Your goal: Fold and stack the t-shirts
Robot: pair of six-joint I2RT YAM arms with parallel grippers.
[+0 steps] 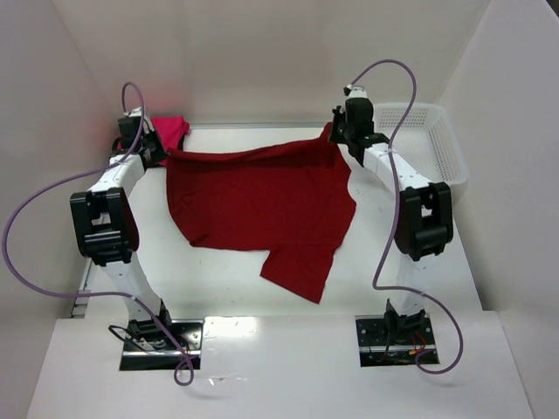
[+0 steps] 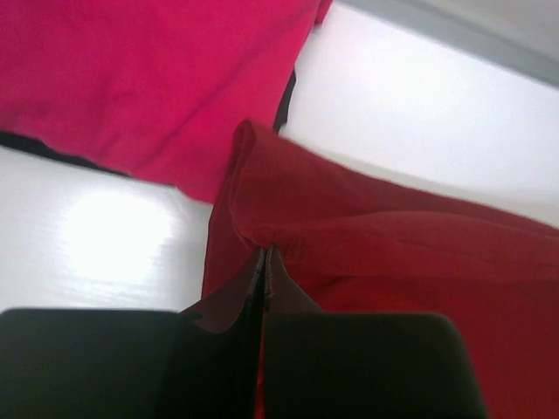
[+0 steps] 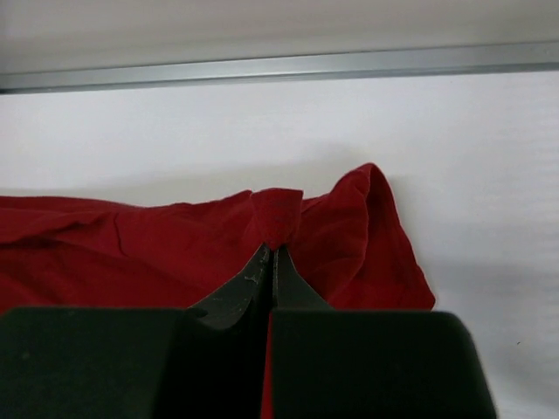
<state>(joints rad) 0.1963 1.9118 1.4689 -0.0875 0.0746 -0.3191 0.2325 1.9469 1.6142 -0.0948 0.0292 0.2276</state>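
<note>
The dark crimson t-shirt (image 1: 262, 205) lies spread across the table, its far edge pulled taut between both grippers. My left gripper (image 1: 162, 150) is shut on its far left corner (image 2: 265, 250). My right gripper (image 1: 339, 133) is shut on its far right corner (image 3: 272, 247). One part of the crimson shirt hangs toward the near side (image 1: 301, 266). The magenta-pink t-shirt (image 1: 172, 129) lies folded at the far left corner, behind the left gripper; it shows wide in the left wrist view (image 2: 148, 78).
A white mesh basket (image 1: 428, 148) stands at the far right beside the right arm. White walls close in the table at the back and both sides. Something dark lies under the pink shirt (image 2: 44, 147).
</note>
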